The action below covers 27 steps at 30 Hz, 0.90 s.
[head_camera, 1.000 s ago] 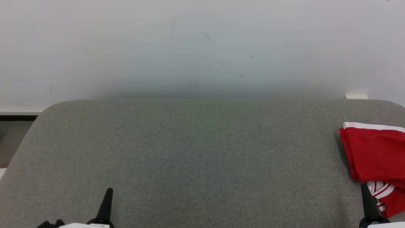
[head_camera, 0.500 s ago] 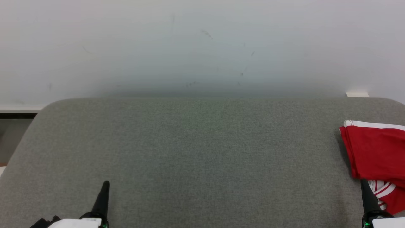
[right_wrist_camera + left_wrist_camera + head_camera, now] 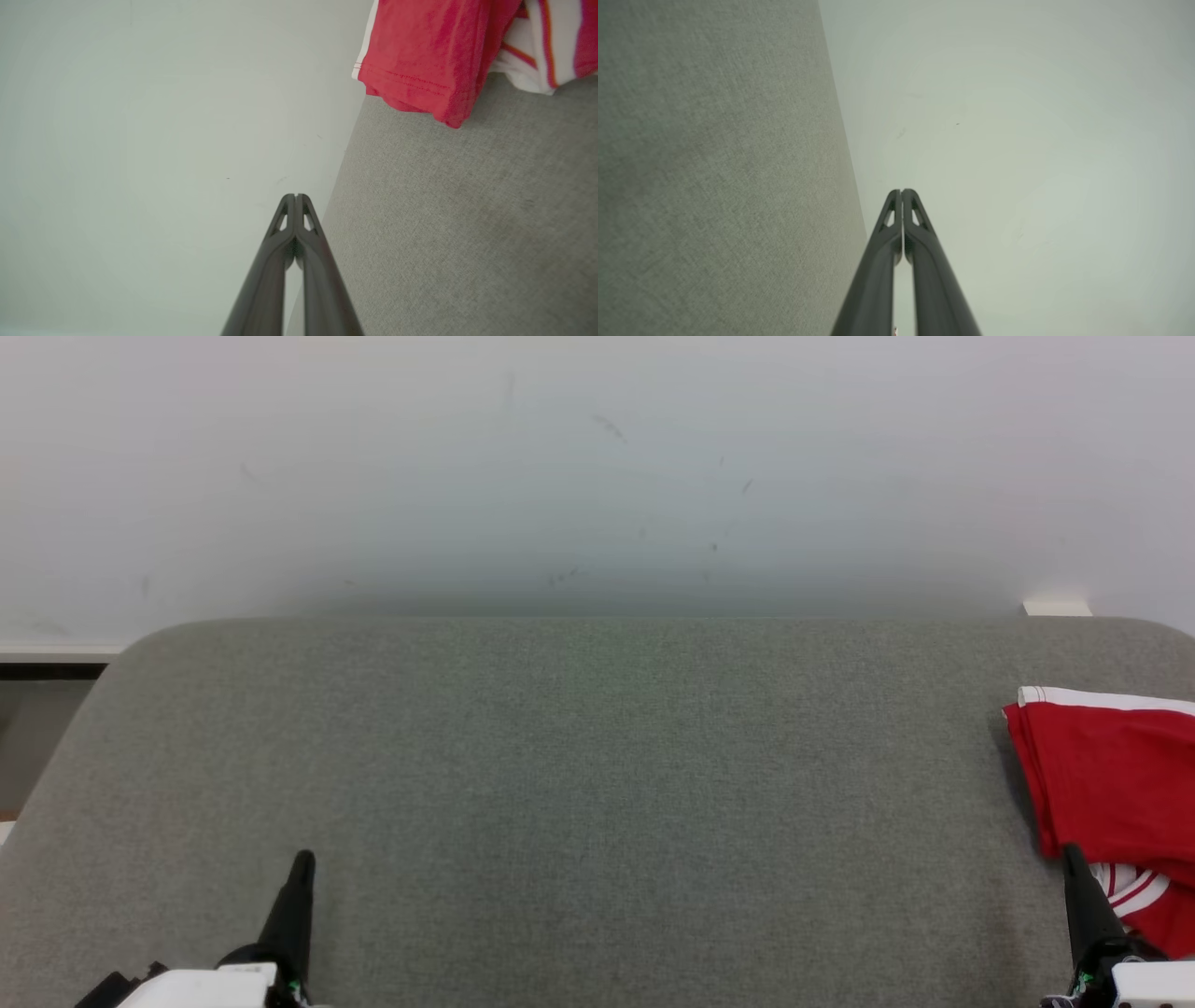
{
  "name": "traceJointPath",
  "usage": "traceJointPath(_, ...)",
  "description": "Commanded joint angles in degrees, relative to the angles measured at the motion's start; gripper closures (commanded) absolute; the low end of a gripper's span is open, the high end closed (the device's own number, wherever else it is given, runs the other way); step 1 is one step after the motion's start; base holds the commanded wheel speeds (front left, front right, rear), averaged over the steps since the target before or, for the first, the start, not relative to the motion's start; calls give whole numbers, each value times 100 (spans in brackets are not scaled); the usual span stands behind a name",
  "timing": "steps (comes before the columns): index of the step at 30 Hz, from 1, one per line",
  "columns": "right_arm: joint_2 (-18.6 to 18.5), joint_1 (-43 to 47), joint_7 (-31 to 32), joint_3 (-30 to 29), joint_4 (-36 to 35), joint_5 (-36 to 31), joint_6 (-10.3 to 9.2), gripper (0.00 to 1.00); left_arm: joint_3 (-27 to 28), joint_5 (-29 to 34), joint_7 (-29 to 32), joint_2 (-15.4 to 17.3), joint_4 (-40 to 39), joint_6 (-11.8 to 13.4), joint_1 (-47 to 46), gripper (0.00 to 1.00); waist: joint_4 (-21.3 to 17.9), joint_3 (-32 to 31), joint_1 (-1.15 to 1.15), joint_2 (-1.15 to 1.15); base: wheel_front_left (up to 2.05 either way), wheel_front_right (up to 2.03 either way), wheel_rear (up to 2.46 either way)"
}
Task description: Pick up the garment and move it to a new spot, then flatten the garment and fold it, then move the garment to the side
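Note:
The garment (image 3: 1111,784) is red with white trim and stripes. It lies folded at the right edge of the grey fabric surface (image 3: 597,784), partly cut off by the head view's border. In the right wrist view the garment (image 3: 420,51) shows at the top right. My right gripper (image 3: 1071,855) is at the lower right, shut and empty, its tip just in front of the garment's striped part. In its own view the right gripper (image 3: 295,196) has its fingers pressed together. My left gripper (image 3: 302,859) stands at the lower left, shut and empty. The left gripper (image 3: 901,191) points forward toward the surface's far edge.
A pale wall (image 3: 597,476) rises behind the grey surface. The surface's far edge (image 3: 597,621) has rounded corners. A small white block (image 3: 1055,608) sits by the far right corner. A dark gap (image 3: 47,672) shows beyond the left edge.
Both grippers have risen a little in the head view, staying shut. The whole picture has shifted slightly, so the camera moved. The garment lies as before.

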Motion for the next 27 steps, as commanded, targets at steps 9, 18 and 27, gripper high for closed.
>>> traceJointPath(9, -60, -179, 104, -28, -27, 421, -11, 100, 95, -437, 113, 55, -35, -80, -151, 100, -1, 38, 0, 0, 0, 0, 0)
traceJointPath(18, -61, -223, 180, -31, -22, 669, -12, 100, 140, -699, 185, 54, -36, -100, -191, 100, -2, 69, 0, 0, 0, 0, 0)
traceJointPath(27, -60, -221, 180, -30, -22, 663, -12, 100, 142, -686, 185, 50, -34, -100, -186, 100, -2, 69, 0, 0, 0, 0, 0)
